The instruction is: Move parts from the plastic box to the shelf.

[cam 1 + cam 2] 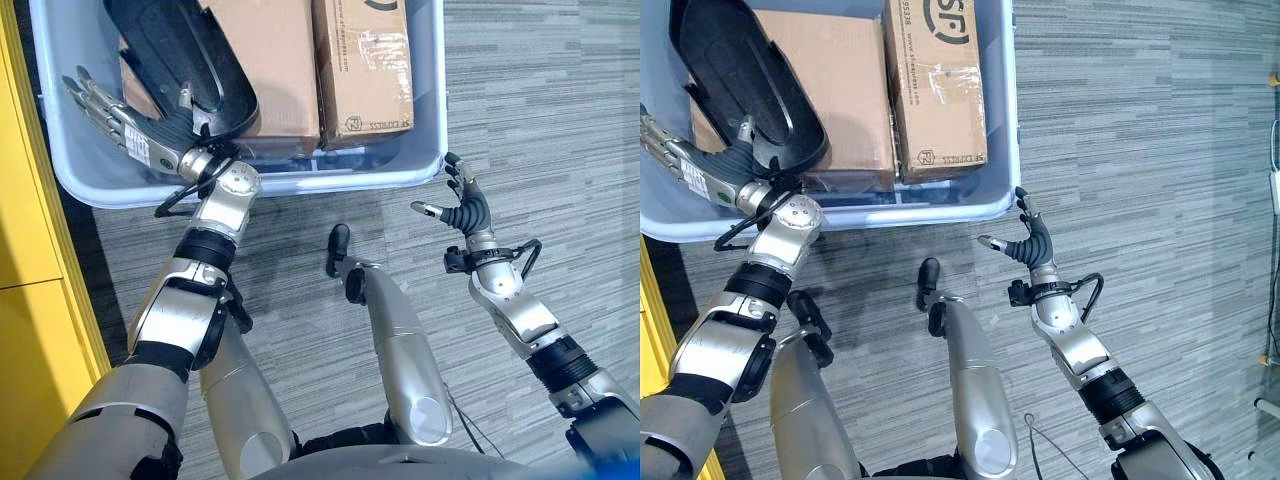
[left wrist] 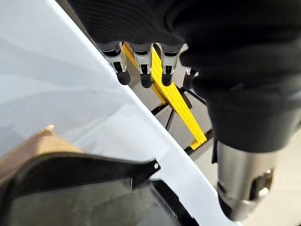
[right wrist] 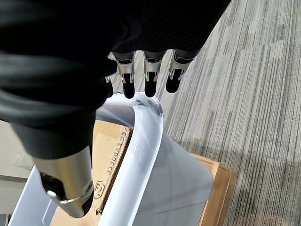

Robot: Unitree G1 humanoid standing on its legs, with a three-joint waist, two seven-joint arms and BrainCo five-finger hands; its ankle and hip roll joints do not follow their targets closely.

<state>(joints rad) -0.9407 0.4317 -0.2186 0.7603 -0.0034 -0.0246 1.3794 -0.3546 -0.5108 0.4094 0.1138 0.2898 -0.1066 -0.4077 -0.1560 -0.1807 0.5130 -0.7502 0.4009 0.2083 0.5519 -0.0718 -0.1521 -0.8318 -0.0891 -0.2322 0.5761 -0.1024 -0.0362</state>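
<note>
Where cardboard boxes (image 1: 362,62) fill plastic box (image 1: 420,165), print unread.

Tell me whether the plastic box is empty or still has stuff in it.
Not empty. The plastic box holds two cardboard boxes and a black part; the left hand reaches inside.

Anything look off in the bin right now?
One thing: the black part lies tilted across the cardboard boxes in the plastic bin, not flat. Left hand reaches in beside it, fingers straight; right hand is open by the bin's corner.
</note>
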